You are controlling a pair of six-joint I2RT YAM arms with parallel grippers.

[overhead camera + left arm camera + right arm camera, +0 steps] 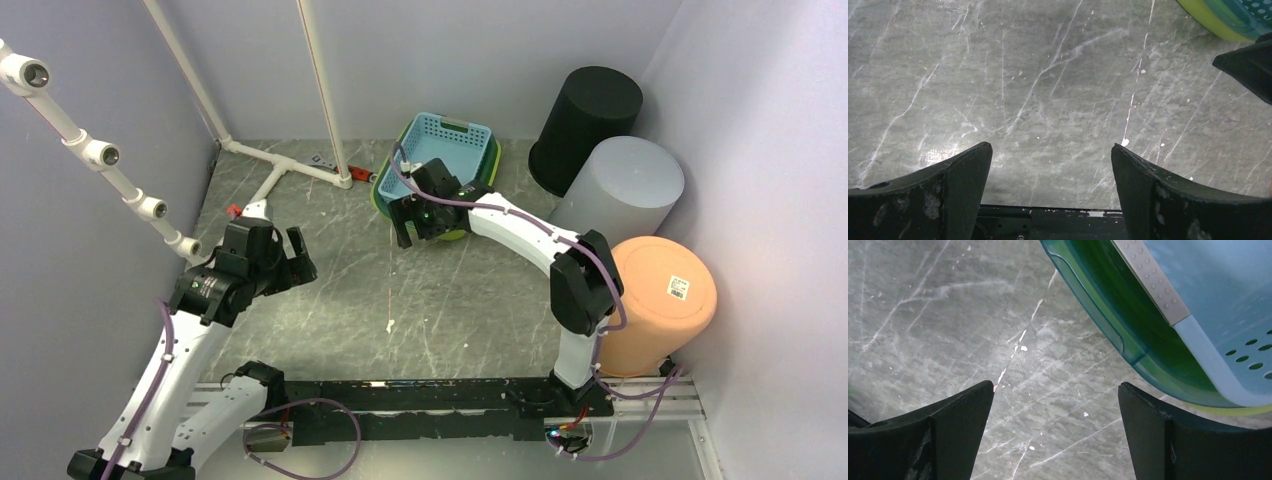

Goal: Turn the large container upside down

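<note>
The left pincer [1050,147] is hovering released, jaws wide, over the left side of the surface [330,300]. The right pincer [1055,385] is likewise hanging released, just beside the large green container [379,197], which is sitting upright at the far edge, carrying a blue basket [445,140].

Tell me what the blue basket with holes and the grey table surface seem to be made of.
The light blue perforated rectangular basket looks like matte moulded plastic: even rows of holes, thin walls. The grey veined table surface looks like marble or a printed imitation, slightly glossy: white veins, soft glare.
</note>
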